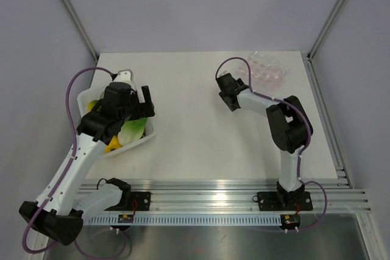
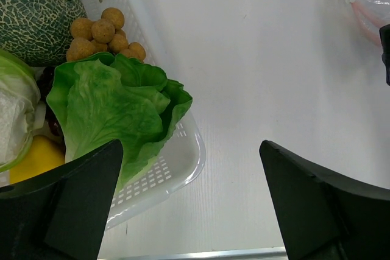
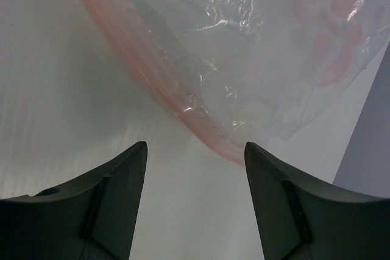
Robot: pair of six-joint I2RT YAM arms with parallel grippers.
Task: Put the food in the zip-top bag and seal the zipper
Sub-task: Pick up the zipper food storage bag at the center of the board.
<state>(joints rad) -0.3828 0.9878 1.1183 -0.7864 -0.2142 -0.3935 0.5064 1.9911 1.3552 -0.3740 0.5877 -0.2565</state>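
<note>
One bag (image 3: pixel 256 47), zipper (image 3: pixel 159 87) slanting just ahead of the spread, empty right gripper (image 3: pixel 195 147); left gripper (image 2: pixel 190 144), also spread, well apart at the lettuce (image 2: pixel 109 105).

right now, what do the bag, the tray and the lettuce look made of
Bag: thin clear plastic film, glossy; it crinkles and glints.
Tray: white, semi-gloss plastic, probably rigid; moulded slots in its floor.
Lettuce: probably soft moulded plastic or rubber; even waxy sheen, embossed veins.
</note>
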